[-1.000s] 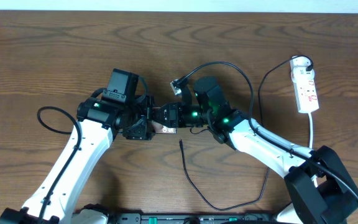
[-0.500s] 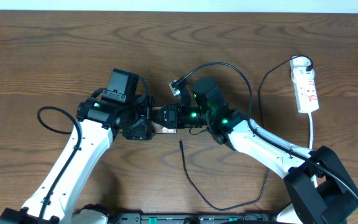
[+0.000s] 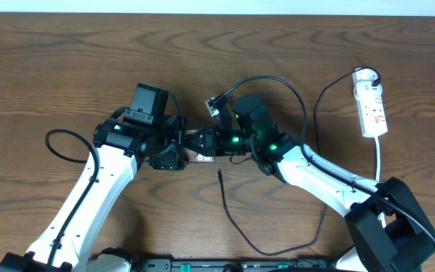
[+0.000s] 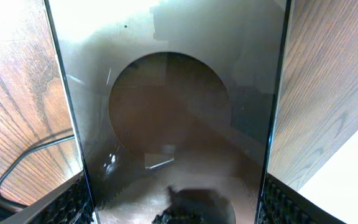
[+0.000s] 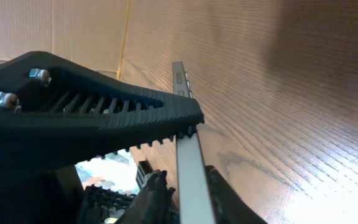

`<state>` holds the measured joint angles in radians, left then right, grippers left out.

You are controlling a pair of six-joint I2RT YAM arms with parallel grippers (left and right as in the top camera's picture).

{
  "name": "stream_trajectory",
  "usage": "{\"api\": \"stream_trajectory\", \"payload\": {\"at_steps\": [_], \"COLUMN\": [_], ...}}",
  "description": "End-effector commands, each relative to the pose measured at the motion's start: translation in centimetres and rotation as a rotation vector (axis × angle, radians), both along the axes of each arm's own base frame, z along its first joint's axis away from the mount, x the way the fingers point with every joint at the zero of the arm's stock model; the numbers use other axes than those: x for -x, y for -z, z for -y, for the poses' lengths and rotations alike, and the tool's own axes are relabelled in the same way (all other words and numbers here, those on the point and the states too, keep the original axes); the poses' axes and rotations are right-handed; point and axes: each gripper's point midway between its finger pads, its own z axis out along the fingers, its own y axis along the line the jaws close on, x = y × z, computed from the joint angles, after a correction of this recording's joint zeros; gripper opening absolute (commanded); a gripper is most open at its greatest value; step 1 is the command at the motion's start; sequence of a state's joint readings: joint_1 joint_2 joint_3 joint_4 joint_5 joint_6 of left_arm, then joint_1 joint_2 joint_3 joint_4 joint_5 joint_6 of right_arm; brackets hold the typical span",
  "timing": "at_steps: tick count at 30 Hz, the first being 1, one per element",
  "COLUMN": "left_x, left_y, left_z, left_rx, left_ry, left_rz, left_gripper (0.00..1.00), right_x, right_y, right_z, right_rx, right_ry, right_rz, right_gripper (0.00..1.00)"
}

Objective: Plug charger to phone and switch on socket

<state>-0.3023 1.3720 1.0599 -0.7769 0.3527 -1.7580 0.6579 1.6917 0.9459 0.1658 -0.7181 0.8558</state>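
The phone [image 3: 197, 147] is held off the table between both grippers, its white label facing up. My left gripper [image 3: 174, 151] is shut across the phone's width. In the left wrist view, the glossy brownish face [image 4: 166, 74] fills the space between the ribbed fingers [image 4: 73, 199]. My right gripper [image 3: 216, 142] is closing on the other end. The right wrist view shows the phone's thin silver edge [image 5: 180, 81] pressed under a serrated finger [image 5: 104, 112]. The charger plug tip [image 3: 220, 174] lies loose on the table just below the phone. The white socket [image 3: 371, 106] lies at the far right.
The charger cable [image 3: 236, 227] loops from the tip down toward the front edge, then up to the socket. A thicker black arm cable [image 3: 278, 79] arcs above the right wrist. Another black cable loops out from the left arm [image 3: 55, 143]. The wooden table [image 3: 66, 60] lies under everything.
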Motion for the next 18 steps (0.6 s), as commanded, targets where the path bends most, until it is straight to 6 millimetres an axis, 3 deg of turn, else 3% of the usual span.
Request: {"api": "stream_trajectory", "payload": {"at_steps": [1,18], "left_x": [-0.63,-0.63], "left_y": [-1.51,-1.51], "left_z": [0.17,0.16], "left_rx": [0.013,0.013], "left_ry": [-0.011,-0.011], "left_rz": [0.045,0.045], "left_gripper": [0.08,0.07], "right_x": [0.18,0.58], "right_y": [-0.26,-0.29], "right_z": [-0.45,-0.72], "right_rx": [-0.002,-0.004], "right_ry": [-0.009,-0.022], "right_rz": [0.01,0.008], "right_gripper": [0.17,0.08]}}
